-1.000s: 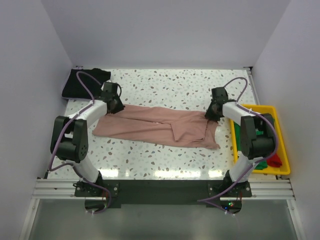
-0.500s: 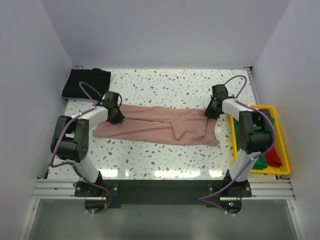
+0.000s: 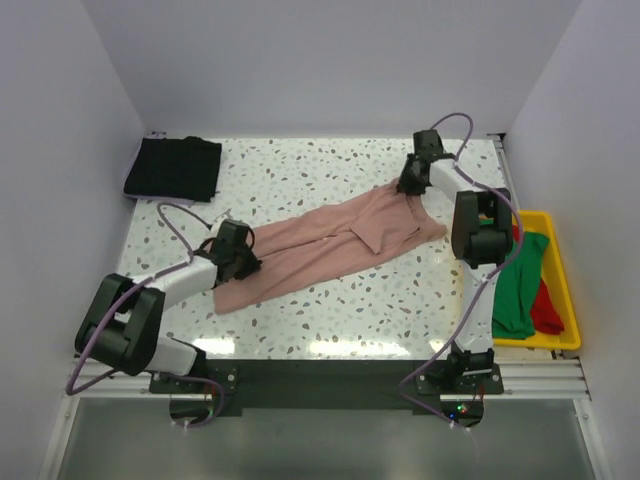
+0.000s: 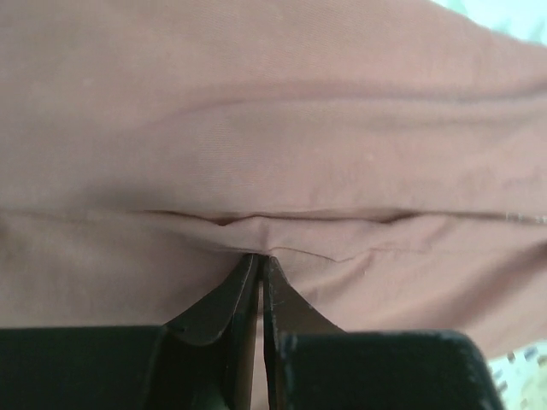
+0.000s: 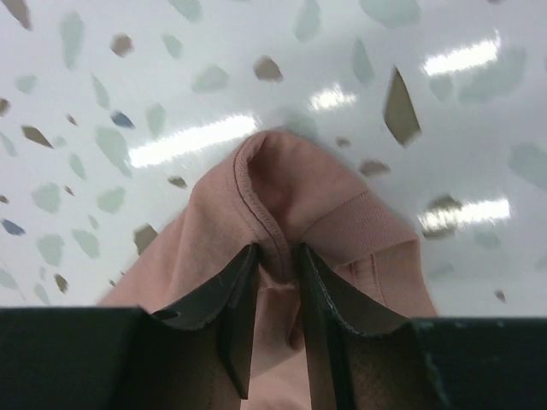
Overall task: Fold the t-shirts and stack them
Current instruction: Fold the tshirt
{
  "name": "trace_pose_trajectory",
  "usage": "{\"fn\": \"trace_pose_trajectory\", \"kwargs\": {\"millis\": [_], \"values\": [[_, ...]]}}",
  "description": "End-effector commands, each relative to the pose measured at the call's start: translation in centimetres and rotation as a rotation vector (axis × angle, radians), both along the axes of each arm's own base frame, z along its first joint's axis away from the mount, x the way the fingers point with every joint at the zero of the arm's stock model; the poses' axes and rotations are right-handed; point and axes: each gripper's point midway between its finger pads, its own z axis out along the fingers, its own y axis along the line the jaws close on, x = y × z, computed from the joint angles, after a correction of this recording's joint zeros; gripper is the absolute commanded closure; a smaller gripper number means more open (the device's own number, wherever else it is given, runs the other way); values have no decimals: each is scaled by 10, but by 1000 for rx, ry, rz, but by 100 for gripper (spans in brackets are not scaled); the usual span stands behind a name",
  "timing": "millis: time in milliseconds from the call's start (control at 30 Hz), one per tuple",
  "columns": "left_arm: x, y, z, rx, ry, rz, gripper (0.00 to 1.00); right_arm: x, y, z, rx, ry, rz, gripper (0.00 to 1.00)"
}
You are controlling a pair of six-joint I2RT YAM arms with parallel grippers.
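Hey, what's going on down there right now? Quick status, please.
Left tool shut on pink t-shirt, near end. Right tool shut on its far seamed edge. Shirt stretched diagonally between them. Black t-shirt folded far left, apart.

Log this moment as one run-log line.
left gripper, right gripper: shut on pink t-shirt | pink t-shirt: stretched diagonally on table | black t-shirt: folded, far-left corner | green t-shirt, red t-shirt: in yellow bin

Speckled tabletop (image 3: pixel 300 170). Pink t-shirt (image 3: pixel 330 240), drawn out diagonally, mid-frame; left gripper (image 3: pixel 240 262) at its lower-left end, right gripper (image 3: pixel 410 185) at its upper-right end. Black t-shirt (image 3: pixel 172 168), folded, upper left. Yellow bin (image 3: pixel 540 345), right edge: green t-shirt (image 3: pixel 515 285), red t-shirt (image 3: pixel 548 310).
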Motion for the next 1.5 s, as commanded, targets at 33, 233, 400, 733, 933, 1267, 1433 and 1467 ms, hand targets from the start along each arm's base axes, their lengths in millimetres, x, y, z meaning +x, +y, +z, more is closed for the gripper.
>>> {"fn": "trace_pose_trajectory", "kwargs": {"millis": [33, 233, 400, 733, 933, 1267, 1433, 1467], "values": [[-53, -45, -19, -126, 105, -41, 88, 41, 23, 2, 62, -35, 107, 70], [-79, -119, -11, -255, 111, -166, 87, 89, 75, 10, 154, -130, 234, 64], [-90, -183, 4, -400, 113, -282, 84, 110, 129, 8, 211, -232, 344, 56], [-56, -216, 84, -368, -147, -482, 64, 131, 151, 104, 172, -483, 405, 35], [-27, -165, 110, -26, -251, -472, 60, 113, 123, 175, 70, -529, 339, 25], [-49, -131, 65, 128, -133, -519, 77, 25, 87, 120, -39, -267, 181, 35], [-57, -113, 44, 184, -79, -478, 83, 5, 84, 74, -67, -169, 174, 38], [-60, -108, 40, 195, -67, -467, 85, 6, 82, 69, -76, -157, 174, 38]]}}
